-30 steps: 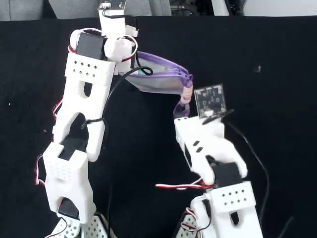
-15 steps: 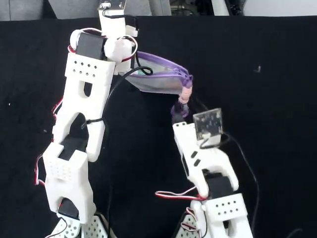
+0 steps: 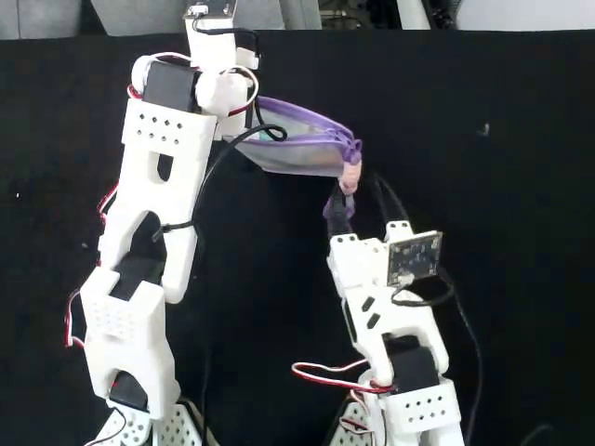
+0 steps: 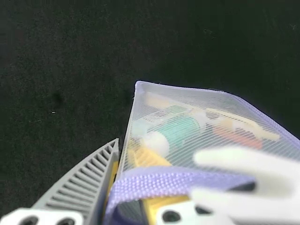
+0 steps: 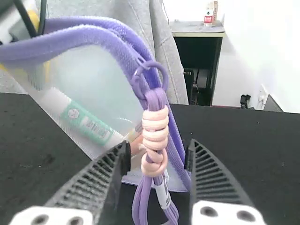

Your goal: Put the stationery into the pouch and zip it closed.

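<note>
Purple mesh pouch (image 3: 302, 149), stationery (image 4: 180, 129) inside, hangs at upper centre, pinched in my left gripper (image 4: 157, 159); my right gripper (image 5: 157, 144) stands spread around the zip cord (image 5: 153, 126); closing off-centre could let the cord slip free.

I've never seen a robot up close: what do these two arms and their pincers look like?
The left arm and right arm are blocky white plastic with rows of small holes and black motors at the joints. Thin red-and-white wires and black cables loop along them. The right gripper has dark grey ribbed fingers.
</note>
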